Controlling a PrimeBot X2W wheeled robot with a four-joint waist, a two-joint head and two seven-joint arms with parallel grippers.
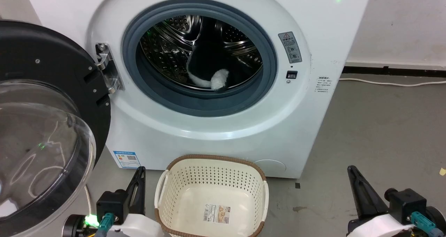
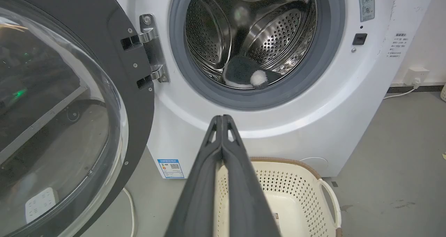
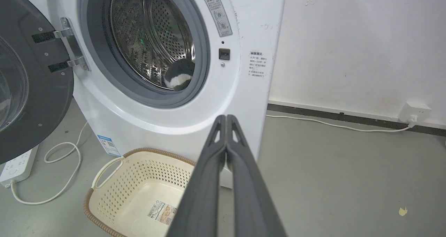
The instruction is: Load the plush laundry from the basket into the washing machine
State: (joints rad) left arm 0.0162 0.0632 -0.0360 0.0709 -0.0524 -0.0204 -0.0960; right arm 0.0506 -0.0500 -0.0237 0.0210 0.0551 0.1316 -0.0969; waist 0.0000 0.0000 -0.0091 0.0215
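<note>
Head view: plush laundry (image 1: 205, 68) lodged in washing machine (image 1: 296, 125), basket (image 1: 212, 176) bare; looks soft, light, pinchable at white end; left gripper (image 2: 222, 117) and right gripper (image 3: 226, 117) both closed, empty.

Soft, even indoor light falls bright on the washer (image 1: 313, 101), and shadows on the floor (image 1: 383, 132) are faint. The drum (image 1: 163, 52) glints in front and goes dark deep inside. Streaky reflections and a green glint cross the door (image 1: 41, 150) glass at the frame's left. Both wrist views bow lines at the edges. The left gripper (image 2: 222, 116) and right gripper (image 3: 226, 115) blur toward the bottom edge.
</note>
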